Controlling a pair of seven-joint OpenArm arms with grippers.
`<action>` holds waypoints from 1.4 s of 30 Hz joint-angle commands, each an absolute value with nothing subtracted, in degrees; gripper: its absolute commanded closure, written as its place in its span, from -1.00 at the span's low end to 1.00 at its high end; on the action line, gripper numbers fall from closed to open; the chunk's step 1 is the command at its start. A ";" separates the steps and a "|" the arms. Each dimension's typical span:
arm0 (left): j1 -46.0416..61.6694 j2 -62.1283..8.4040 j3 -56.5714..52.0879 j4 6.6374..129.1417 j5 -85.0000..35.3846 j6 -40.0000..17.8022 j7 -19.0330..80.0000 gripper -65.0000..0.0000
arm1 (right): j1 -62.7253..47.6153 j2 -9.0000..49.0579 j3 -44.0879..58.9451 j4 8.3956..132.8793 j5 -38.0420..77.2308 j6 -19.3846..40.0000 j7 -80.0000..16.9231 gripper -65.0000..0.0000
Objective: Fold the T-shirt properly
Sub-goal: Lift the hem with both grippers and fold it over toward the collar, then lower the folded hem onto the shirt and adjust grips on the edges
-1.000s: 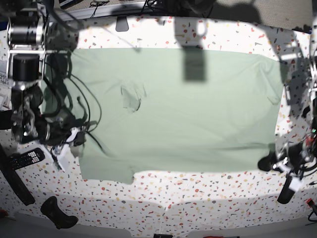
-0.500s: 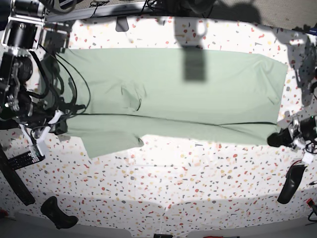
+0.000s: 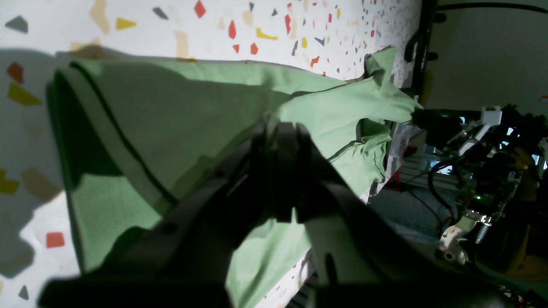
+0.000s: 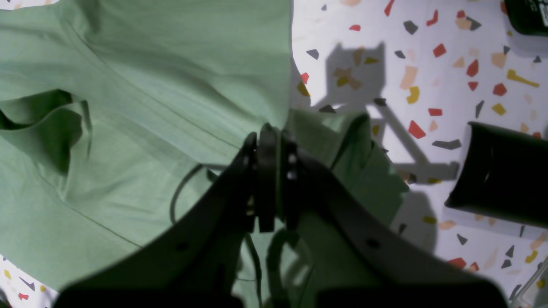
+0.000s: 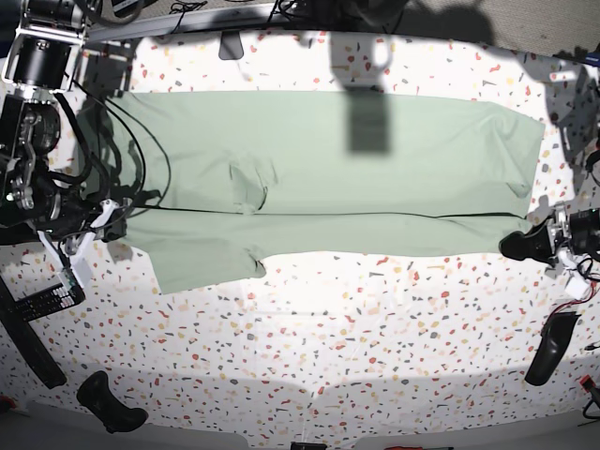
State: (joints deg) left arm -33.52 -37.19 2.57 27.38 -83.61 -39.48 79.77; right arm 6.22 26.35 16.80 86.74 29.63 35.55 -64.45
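Both sets of fingers are pinched tight on cloth. Left fingers [image 3: 280, 128] are pressed together on a corner of the T-shirt [image 5: 328, 169], with green fabric bunched around the tips and draping off both sides in the left wrist view. Right fingers [image 4: 267, 137] are likewise pressed together on a shirt edge, a fold of fabric tucked under them in the right wrist view.

Base view: left gripper [image 5: 520, 246] sits at the shirt's lower corner on that view's right, right gripper [image 5: 112, 225] at the lower edge on that view's left. Shirt lies spread lengthwise across the speckled desk [image 5: 375, 328], mostly flat. Its near edge is doubled over into a long strip running between the two grippers, with a crease line along it. A sleeve flap [image 5: 202, 262] sticks out toward the camera near the right gripper. Small wrinkled patch [image 5: 251, 187] near the shirt's middle-left.

Off the cloth: a remote [image 5: 47, 302] lies on the desk just below the right arm, and a dark object [image 5: 548, 349] lies below the left gripper.
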 commanded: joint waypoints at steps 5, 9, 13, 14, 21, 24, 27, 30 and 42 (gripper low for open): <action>-35.07 -38.63 2.31 28.16 -85.00 -40.00 80.00 1.00 | 7.44 27.31 17.37 87.83 26.98 33.10 -63.94 1.00; -35.07 -38.63 2.31 28.16 -85.00 -40.00 80.00 1.00 | 7.44 27.29 17.37 88.16 24.29 32.95 -63.99 1.00; -35.07 -38.63 2.31 28.16 -85.00 -40.00 80.00 1.00 | 7.44 27.27 17.37 90.11 24.18 32.93 -64.07 1.00; -35.07 -38.61 2.31 28.16 -85.00 -40.00 80.00 1.00 | 7.44 27.29 17.37 90.98 24.18 32.93 -64.14 1.00; -35.07 -38.61 2.31 28.16 -85.00 -40.00 80.00 1.00 | 7.42 27.29 17.37 96.25 23.97 31.73 -64.49 1.00; -35.05 -38.61 2.31 28.16 -85.00 -40.00 80.00 1.00 | 6.76 27.29 17.37 96.25 23.88 31.59 -64.53 1.00; -35.03 -38.61 2.31 28.16 -85.00 -40.00 80.00 1.00 | 4.89 27.27 17.34 96.25 21.65 30.76 -64.55 1.00; -34.59 -38.59 2.31 28.16 -85.00 -40.00 80.00 1.00 | 2.42 27.27 17.34 96.25 19.88 30.15 -64.53 1.00; -27.46 -38.59 2.31 29.28 -83.64 -40.00 79.57 1.00 | -3.77 26.98 17.34 96.25 21.89 27.27 -64.47 1.00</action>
State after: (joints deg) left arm -26.11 -37.17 2.57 28.45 -82.63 -39.51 79.42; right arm -4.64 26.04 16.88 95.31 21.63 27.75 -65.06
